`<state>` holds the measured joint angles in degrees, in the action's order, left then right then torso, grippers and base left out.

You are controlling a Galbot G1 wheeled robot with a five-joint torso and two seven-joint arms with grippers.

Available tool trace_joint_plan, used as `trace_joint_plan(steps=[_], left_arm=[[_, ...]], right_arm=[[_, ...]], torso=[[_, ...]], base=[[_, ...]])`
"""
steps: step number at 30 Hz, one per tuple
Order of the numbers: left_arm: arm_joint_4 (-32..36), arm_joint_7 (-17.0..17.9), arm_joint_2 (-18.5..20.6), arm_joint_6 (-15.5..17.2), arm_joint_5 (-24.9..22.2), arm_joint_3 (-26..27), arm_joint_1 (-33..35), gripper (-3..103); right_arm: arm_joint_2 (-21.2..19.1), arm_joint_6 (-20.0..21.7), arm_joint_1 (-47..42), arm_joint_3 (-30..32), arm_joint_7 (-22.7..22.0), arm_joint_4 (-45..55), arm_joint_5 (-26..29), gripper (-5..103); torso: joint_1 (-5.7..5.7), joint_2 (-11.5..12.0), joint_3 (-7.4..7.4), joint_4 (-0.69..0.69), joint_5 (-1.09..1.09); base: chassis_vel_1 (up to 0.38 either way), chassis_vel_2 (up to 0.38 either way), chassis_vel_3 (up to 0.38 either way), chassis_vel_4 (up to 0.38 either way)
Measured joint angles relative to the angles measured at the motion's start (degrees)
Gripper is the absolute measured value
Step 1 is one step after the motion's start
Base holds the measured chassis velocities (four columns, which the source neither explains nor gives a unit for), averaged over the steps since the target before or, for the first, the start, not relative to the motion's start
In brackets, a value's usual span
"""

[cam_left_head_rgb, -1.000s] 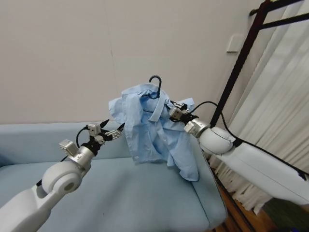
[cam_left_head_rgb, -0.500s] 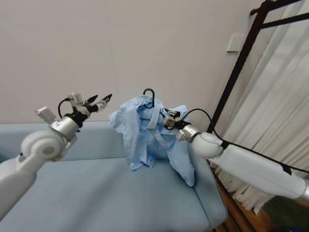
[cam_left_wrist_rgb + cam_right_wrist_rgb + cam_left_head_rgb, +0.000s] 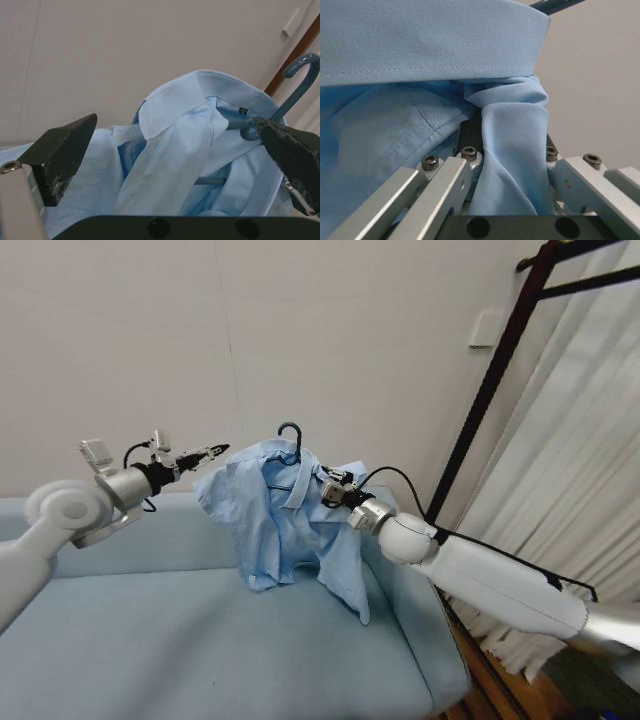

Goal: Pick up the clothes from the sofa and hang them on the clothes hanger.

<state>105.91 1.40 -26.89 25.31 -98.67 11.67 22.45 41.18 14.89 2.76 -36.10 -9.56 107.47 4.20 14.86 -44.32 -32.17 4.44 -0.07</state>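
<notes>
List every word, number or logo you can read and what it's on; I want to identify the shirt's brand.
No text can be read.
On the label inside the shirt collar: too small to read.
On the wall plate: no marks visible.
On the left gripper, open beside the shirt, and the right gripper, shut on the shirt: nothing legible.

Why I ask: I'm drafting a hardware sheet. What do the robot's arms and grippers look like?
The left arm and the right arm have smooth white shells with rounded joints and silver wrist cuffs. Black cables loop out at each wrist. The left gripper has dark, wedge-shaped fingers. The right gripper has bare metal linkage bars fixed with hex screws.
</notes>
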Motion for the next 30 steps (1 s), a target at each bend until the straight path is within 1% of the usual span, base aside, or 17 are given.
trace_joint_plan(steps=[1, 2, 4, 5, 6, 8, 10, 12, 13, 14, 15, 17, 21, 23, 27, 29, 30], left_arm=[[-0.96, -0.85, -0.6, 0.06, 0.68, -1.62, -1.36, 100], [-0.96, -0.85, -0.6, 0.06, 0.68, -1.62, -1.36, 100], [-2.77, -2.16, -1.82, 0.08, 2.07, -4.64, -4.02, 100], [-3.57, -2.36, -2.42, 0.08, 2.67, -5.87, -5.21, 103], [-4.37, -2.51, -3.1, 0.07, 3.45, -7.25, -6.5, 101], [-4.91, -2.66, -3.5, 0.05, 4.08, -8.18, -7.37, 101], [-5.78, -2.93, -4.19, -0.06, 4.89, -9.74, -8.89, 94], [-6.29, -2.97, -4.61, -0.13, 5.06, -10.57, -9.7, 93], [-6.69, -2.97, -4.96, -0.2, 5.13, -11.27, -10.27, 88], [-6.9, -2.97, -5.17, -0.22, 5.18, -11.71, -10.55, 88], [-7.15, -2.91, -5.47, -0.27, 5.36, -12.16, -10.75, 77], [-7.24, -2.87, -5.64, -0.3, 5.51, -12.38, -10.76, 77], [-7.78, -2.85, -6.21, -0.51, 6.83, -12.74, -10.46, 56], [-7.92, -2.86, -6.39, -0.65, 7.1, -12.86, -10.49, 56], [-7.97, -2.89, -7.04, -0.98, 8.19, -13.36, -10.87, 34], [-7.82, -2.91, -7.24, -1.15, 8.31, -13.39, -10.86, 34], [-7.71, -2.92, -7.43, -1.29, 8.36, -13.39, -10.83, 29]], right_arm=[[0.14, -0.18, -0.04, 0.01, 0.04, -0.11, -0.11, 10], [0.14, -0.18, -0.04, 0.01, 0.04, -0.11, -0.11, 10], [0.38, -0.32, -0.27, 0.07, 0.08, -0.23, -0.16, 10], [0.48, -0.34, -0.44, 0.11, 0.08, -0.27, -0.16, 10], [0.58, -0.34, -0.7, 0.17, 0.07, -0.34, -0.16, 10], [0.64, -0.34, -0.92, 0.21, 0.06, -0.4, -0.17, 10], [0.75, -0.34, -1.34, 0.26, -0.05, -0.53, -0.17, 10], [0.82, -0.34, -1.55, 0.3, -0.15, -0.6, -0.18, 10], [0.87, -0.34, -1.66, 0.35, -0.18, -0.65, -0.16, 10], [0.91, -0.34, -1.74, 0.4, -0.2, -0.71, -0.13, 10], [0.93, -0.34, -1.76, 0.46, -0.21, -0.8, -0.02, 10], [0.95, -0.34, -1.76, 0.5, -0.22, -0.88, 0.09, 10], [1.23, -0.28, -1.74, 0.74, -0.29, -1.42, 0.36, 10], [1.32, -0.28, -1.76, 0.79, -0.31, -1.56, 0.34, 10], [1.51, -0.28, -2.38, 1.06, -0.63, -1.92, 0.28, 10], [1.48, -0.28, -2.63, 1.23, -0.67, -1.87, 0.29, 10], [1.46, -0.27, -2.88, 1.42, -0.73, -1.75, 0.32, 10]], torso=[[0.0, 0.0, 0.0, -0.01, 0.0], [0.0, 0.0, 0.0, -0.01, 0.0], [0.0, 0.0, 0.0, -0.01, 0.0], [0.0, 0.0, 0.0, 0.02, 0.0], [0.0, 0.0, 0.0, 0.03, -0.02], [0.0, 0.0, 0.01, 0.03, -0.02], [0.0, 0.0, 0.0, 0.04, -0.03], [0.0, 0.0, 0.01, 0.03, -0.03], [0.0, 0.0, 0.01, 0.02, -0.03], [0.0, 0.0, 0.01, 0.02, -0.02], [0.0, 0.0, 0.0, 0.02, -0.02], [0.0, 0.0, 0.0, 0.02, -0.01], [0.0, -0.01, 0.01, 0.02, -0.01], [0.0, -0.01, 0.01, 0.01, -0.01], [0.0, -0.01, 0.0, 0.01, -0.02], [0.0, -0.01, 0.0, 0.01, -0.02], [0.0, -0.01, 0.0, 0.02, -0.02]], base=[[0.0, 0.0, 0.0, 0.0], [0.0, 0.0, 0.0, 0.0], [0.0, 0.0, 0.0, 0.0], [0.0, 0.0, 0.0, 0.0], [0.0, 0.0, 0.0, 0.0], [0.0, 0.0, 0.0, 0.0], [0.0, 0.0, 0.0, 0.0], [0.0, 0.0, 0.0, 0.0], [0.0, 0.0, 0.0, 0.0], [0.0, 0.0, 0.0, 0.0], [0.0, 0.0, 0.0, 0.0], [0.0, 0.0, 0.0, 0.0], [0.0, 0.0, 0.0, 0.0], [0.0, 0.0, 0.0, 0.0], [0.0, 0.0, 0.0, 0.0], [0.0, 0.0, 0.0, 0.0], [0.0, 0.0, 0.0, 0.0]])
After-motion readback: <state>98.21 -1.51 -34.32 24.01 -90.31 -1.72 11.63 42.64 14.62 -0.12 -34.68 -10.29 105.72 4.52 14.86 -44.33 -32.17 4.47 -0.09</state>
